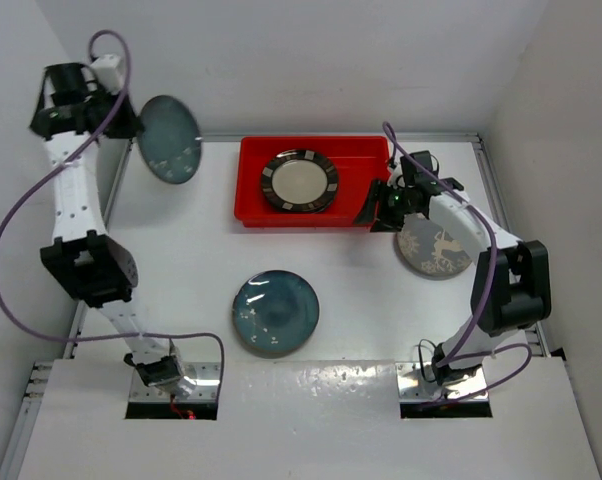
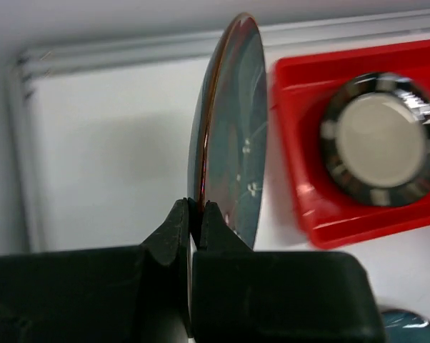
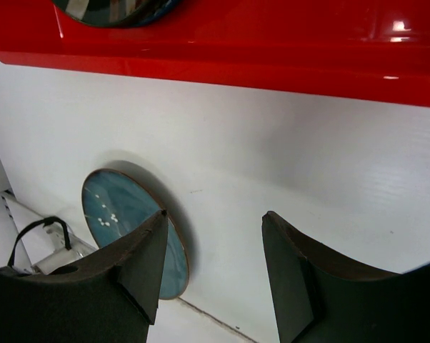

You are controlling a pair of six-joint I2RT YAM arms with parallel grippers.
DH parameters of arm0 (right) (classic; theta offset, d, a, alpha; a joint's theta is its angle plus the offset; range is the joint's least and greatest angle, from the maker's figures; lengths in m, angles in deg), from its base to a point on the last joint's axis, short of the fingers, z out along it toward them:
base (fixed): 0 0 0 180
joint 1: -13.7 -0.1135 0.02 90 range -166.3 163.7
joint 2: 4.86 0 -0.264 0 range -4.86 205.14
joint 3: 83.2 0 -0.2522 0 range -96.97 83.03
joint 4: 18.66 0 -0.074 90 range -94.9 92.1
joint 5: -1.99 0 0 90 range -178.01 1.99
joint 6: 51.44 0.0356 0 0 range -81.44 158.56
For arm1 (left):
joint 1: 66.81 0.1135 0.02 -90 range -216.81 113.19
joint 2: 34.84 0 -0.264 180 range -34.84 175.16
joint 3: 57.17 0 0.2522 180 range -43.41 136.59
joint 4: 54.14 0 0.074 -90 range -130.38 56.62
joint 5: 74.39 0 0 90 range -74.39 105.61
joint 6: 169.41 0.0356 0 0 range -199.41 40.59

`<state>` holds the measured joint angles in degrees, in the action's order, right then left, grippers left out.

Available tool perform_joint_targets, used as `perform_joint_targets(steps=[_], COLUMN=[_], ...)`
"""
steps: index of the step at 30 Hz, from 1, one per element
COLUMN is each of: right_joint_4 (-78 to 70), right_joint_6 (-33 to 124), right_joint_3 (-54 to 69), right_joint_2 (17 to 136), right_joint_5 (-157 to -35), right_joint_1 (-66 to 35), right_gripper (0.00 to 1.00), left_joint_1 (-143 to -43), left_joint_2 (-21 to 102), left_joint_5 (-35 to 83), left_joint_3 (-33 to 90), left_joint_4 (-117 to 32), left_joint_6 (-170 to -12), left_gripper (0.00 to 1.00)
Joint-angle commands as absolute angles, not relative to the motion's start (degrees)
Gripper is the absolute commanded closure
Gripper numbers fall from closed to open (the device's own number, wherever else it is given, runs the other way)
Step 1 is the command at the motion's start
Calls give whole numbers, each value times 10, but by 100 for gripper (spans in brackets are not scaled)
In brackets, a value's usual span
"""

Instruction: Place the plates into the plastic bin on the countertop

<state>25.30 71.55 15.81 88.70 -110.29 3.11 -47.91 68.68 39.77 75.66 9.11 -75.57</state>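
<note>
Closest to the lens on the left wrist cam is the left gripper (image 2: 193, 214), clamped tight on the bottom rim of a dark lifted plate (image 2: 236, 143). It's standing on edge, up in the air at about 10 o'clock in the top view.

Biggest thing down: the white countertop (image 1: 181, 240) fills the whole pen. The red plastic bin (image 1: 256, 175) sits at 12 o'clock against the back, with a cream banded plate (image 1: 299, 181) lying flat in the middle of it. A glossy teal plate (image 1: 275, 312) lies at 6 o'clock, and a sprig plate (image 1: 433, 250) at 3 o'clock is partly under the right arm. The right gripper (image 3: 211, 264) hangs off the bin's 4 o'clock corner, jaws apart, holding nothing.

My take on the step: the lifted plate needs to go into the bin. I'd swing it toward 3 o'clock, high enough to clear the bin wall, and roll the wrist so it goes flat. Then come down slow on the banded plate, since there's not much bare floor either side. It's a thin edge pinch, so no jerky moves, and only let go once it's resting.
</note>
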Motion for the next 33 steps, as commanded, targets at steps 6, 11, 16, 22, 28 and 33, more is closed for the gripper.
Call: perform_joint_targets(steps=[6,11,16,22,28,33], right_joint_4=[236,232,238,240,238,244], right_joint_6=[714,719,716,715,718,715], right_joint_3=[187,198,204,219,219,212], right_joint_2=[854,853,846,842,842,847], right_joint_5=[-1109,-1111,-1111,-1112,-1110,-1112], right_joint_1=[30,31,23,15,13,10], right_gripper=[45,45,45,45,45,45], left_joint_1=[-699,-758,-769,-774,-753,-745], left_joint_2=[775,828,874,904,929,941], left_joint_5=[437,413,435,465,481,458], left_joint_3=[886,873,879,835,776,725], left_joint_4=[-32,-96,-139,-159,-165,-151], left_joint_6=[-888,-905,-951,-976,-982,-976], left_gripper=[100,100,100,100,92,79])
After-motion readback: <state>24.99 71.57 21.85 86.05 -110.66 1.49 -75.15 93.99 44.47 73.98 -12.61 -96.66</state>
